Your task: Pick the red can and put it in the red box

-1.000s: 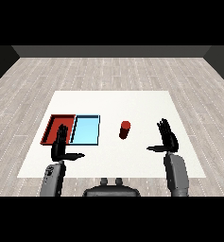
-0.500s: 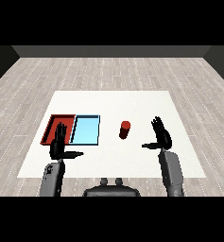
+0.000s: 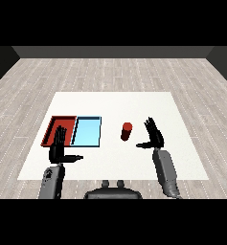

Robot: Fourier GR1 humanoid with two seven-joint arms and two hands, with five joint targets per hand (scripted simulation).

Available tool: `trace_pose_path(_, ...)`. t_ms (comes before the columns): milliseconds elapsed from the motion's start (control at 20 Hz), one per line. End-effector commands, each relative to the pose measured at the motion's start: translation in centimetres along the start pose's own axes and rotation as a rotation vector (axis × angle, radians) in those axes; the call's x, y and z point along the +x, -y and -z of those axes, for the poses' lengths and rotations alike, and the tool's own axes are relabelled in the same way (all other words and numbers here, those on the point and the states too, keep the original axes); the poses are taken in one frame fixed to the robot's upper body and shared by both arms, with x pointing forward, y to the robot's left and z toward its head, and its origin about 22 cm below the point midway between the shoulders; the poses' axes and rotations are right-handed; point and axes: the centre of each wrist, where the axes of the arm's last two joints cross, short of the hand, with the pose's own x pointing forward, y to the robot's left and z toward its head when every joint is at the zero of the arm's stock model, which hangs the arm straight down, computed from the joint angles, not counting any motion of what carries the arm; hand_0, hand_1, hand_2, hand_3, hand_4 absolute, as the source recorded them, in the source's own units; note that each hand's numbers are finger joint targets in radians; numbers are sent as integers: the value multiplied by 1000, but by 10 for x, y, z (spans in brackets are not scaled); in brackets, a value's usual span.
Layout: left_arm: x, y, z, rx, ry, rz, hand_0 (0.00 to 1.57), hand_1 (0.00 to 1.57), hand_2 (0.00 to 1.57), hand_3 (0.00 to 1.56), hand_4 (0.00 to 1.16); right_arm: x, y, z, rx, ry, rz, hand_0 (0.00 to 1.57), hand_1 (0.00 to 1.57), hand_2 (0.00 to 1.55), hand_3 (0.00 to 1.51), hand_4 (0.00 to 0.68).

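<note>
Can [image 3: 126,131] stands upright just left of your right hand [image 3: 154,136], whose fingers are spread and hold nothing; left hand [image 3: 59,146], also spread, lies farther off.

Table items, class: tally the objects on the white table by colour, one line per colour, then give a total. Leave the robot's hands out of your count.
Red: 2, the red tray and the red can
Light blue: 1, the light blue tray
Total: 3
</note>
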Motion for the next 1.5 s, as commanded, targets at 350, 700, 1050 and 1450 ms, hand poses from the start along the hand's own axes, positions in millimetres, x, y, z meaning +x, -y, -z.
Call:
trace_pose_path(350, -17, -1, 15, 14, -1, -20, 0, 0, 0, 0, 0, -39, -15, 3, -4, -27, -3, 0, 0, 0, 0, 0)
trace_pose_path(700, -4, 3, -9, 14, -16, -34, 0, 0, 0, 0, 0, -50, -15, 6, 17, -45, 18, 0, 0, 0, 0, 0)
trace_pose_path(1050, -3, -2, 1, 21, -7, -24, 0, 0, 0, 0, 0, -65, -52, 23, 15, -59, 32, 0, 0, 0, 0, 0)
trace_pose_path(1450, 11, -8, 19, 17, 11, -24, 0, 0, 0, 0, 0, -56, -50, 41, 0, -70, 88, 0, 0, 0, 0, 0)
